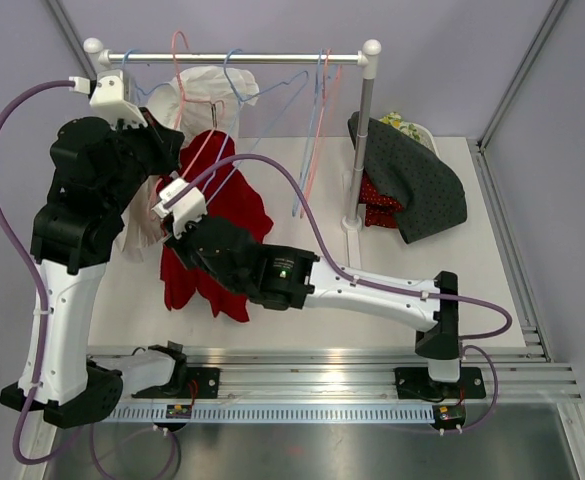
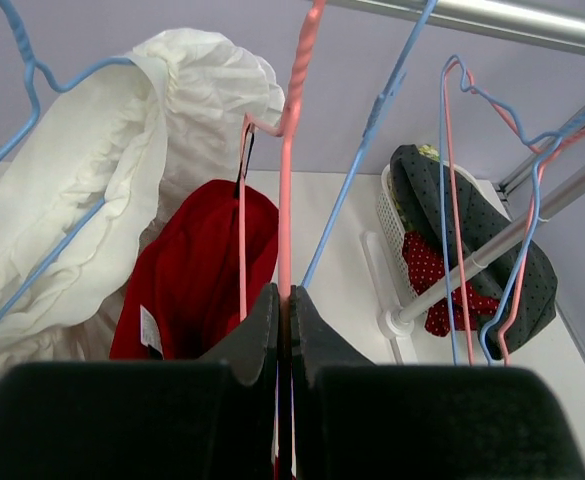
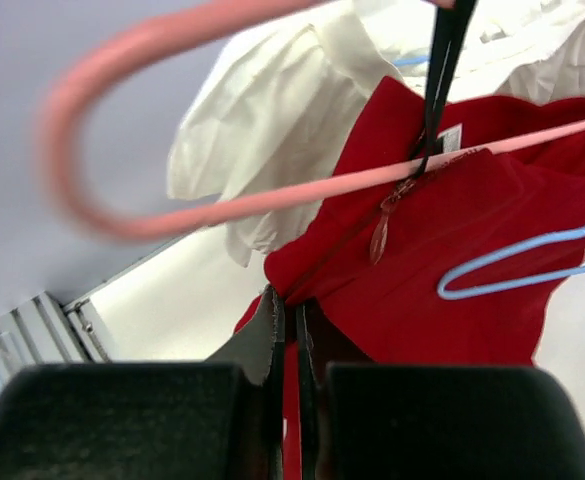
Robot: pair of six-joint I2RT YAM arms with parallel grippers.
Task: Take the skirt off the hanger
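Observation:
A red skirt (image 1: 234, 205) hangs from a pink hanger (image 1: 200, 158) on the rail at the left. In the left wrist view my left gripper (image 2: 284, 300) is shut on the pink hanger's wire (image 2: 290, 150), with the skirt (image 2: 197, 270) just left of it. In the right wrist view my right gripper (image 3: 290, 305) is shut on a fold of the skirt's edge (image 3: 452, 280), below the hanger's bar (image 3: 272, 195). A black strap and a zip pull hang at the bar. From above, the left gripper (image 1: 177, 140) and the right gripper (image 1: 170, 212) are both at the skirt's left side.
A white ruffled garment (image 1: 207, 95) hangs on a blue hanger behind the skirt. Empty blue and pink hangers (image 1: 317, 130) hang near the rail's (image 1: 272, 58) right end. The rail's post (image 1: 360, 150) stands beside a basket of dark dotted clothes (image 1: 417, 185).

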